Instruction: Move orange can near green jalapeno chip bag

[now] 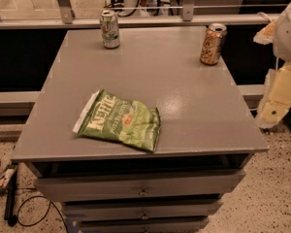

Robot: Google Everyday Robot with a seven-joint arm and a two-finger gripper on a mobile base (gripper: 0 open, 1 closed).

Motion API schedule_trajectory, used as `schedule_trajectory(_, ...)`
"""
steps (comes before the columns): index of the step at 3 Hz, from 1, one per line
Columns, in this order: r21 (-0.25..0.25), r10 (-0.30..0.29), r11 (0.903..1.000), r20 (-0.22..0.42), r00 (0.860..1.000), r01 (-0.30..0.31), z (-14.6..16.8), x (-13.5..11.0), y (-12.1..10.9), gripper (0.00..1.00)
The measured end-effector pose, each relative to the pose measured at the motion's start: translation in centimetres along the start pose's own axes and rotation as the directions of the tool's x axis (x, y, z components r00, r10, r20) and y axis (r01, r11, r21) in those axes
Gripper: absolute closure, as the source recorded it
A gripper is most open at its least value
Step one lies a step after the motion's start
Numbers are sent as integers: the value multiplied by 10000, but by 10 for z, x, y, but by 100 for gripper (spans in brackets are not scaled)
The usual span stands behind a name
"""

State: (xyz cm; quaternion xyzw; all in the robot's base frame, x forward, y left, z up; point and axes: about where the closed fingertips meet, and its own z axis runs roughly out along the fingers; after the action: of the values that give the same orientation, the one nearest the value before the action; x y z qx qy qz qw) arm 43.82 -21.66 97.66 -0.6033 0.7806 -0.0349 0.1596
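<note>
The orange can [213,43] stands upright near the far right corner of the grey table [194,106]. The green jalapeno chip bag [122,120] lies flat near the table's front left, white "Kettle" lettering facing up. My gripper [280,95] hangs off the table's right side, at the frame's right edge, below the white arm [289,25]. It is to the right of the orange can and nearer to me, apart from it, and holds nothing that I can see.
A pale green-and-white can [109,29] stands upright at the far left of the table. Drawers [143,188] sit under the tabletop. A rail and window frame [150,19] run behind the table. Cables [19,212] lie on the speckled floor at the left.
</note>
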Motion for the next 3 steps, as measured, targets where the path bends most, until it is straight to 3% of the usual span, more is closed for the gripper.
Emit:
schedule_trajectory(1,2,0,10000,1,10000,0,0,0,0,0)
schedule_trajectory(2,425,-36,9991,296,9996,23,-5,6,-16,0)
schedule_trajectory(3,903,-76,9959,819,9966,2,8,10,-50,0)
